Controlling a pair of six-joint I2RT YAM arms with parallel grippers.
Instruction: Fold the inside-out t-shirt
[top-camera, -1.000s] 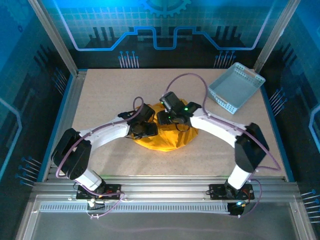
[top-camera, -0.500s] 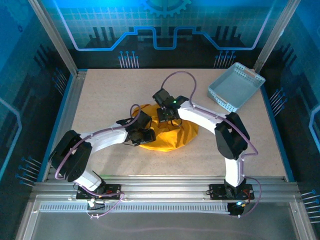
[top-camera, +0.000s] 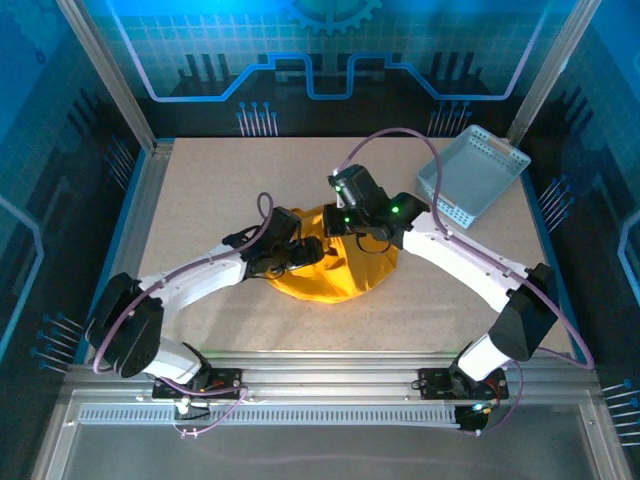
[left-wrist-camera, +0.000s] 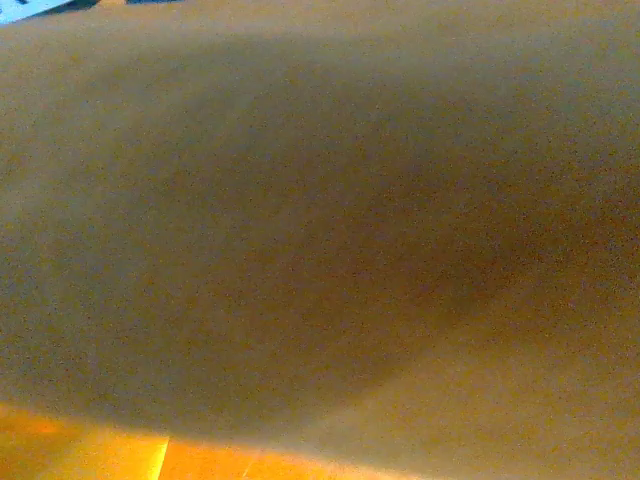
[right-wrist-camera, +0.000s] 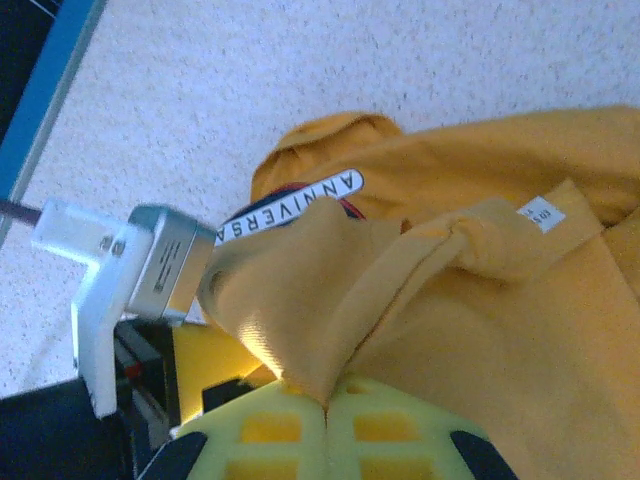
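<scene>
The inside-out t-shirt (top-camera: 350, 272) lies bunched in a mustard-yellow heap at mid-table. My right gripper (top-camera: 338, 224) hovers over the heap's far edge. In the right wrist view it (right-wrist-camera: 325, 408) is shut on a raised fold of the yellow cloth (right-wrist-camera: 300, 290), and a white lettered band of the dark print (right-wrist-camera: 290, 208) peeks out behind. My left gripper (top-camera: 298, 250) is pushed into the heap's left side, and its wrist (right-wrist-camera: 150, 270) shows beside the fold. Yellow cloth (left-wrist-camera: 320, 240) lies blurred against the left wrist camera and hides its fingers.
A pale blue-grey perforated basket (top-camera: 470, 176) sits tilted at the back right corner. Bare tan tabletop (top-camera: 220, 190) surrounds the heap. Metal frame rails (top-camera: 140, 210) border the table on the left, right and near sides.
The right gripper has shut on a fold of the shirt and lifted it a little. The right arm's elbow has swung out to the right. The left gripper shifted only slightly.
</scene>
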